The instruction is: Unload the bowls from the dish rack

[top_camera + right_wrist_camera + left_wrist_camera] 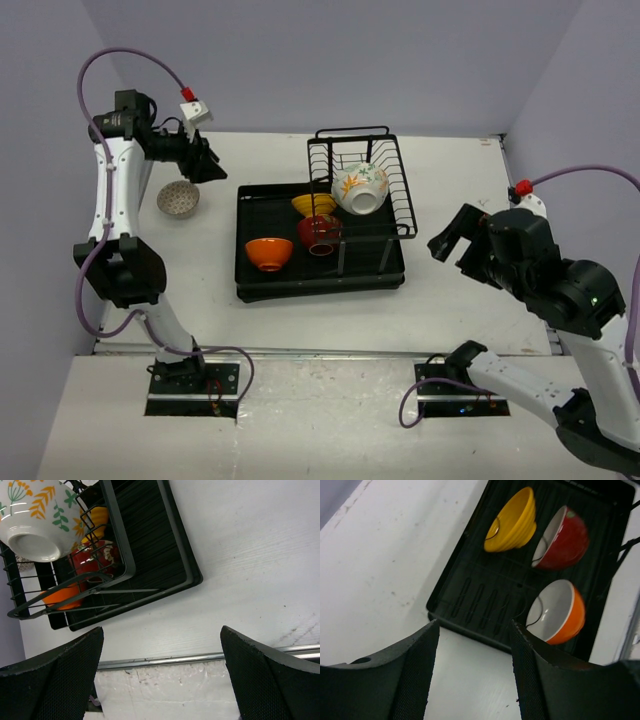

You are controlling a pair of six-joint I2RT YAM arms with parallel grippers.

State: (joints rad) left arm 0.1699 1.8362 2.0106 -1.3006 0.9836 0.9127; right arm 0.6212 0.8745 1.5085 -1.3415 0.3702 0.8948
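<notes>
While it waits for emptying, dish rack: middle of the table, nearer its far edge.
Flowered bowl: rack's far right corner, propped sideways by the wire basket.
Yellow bowl, red bowl, orange bowl: tipped on edge on the rack's floor, as if draining.
Patterned bowl: on the table off the rack's left edge, seemingly unloaded.
Left gripper: jaws apart, empty, facing the rack.
Right gripper: spread wide, empty, off the rack's right edge.

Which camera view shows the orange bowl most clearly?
The left wrist view: the orange bowl appears large and close, with its pale inside visible. The top external view shows it whole but small on the dish rack. The right wrist view shows only a part behind its wires.
</notes>
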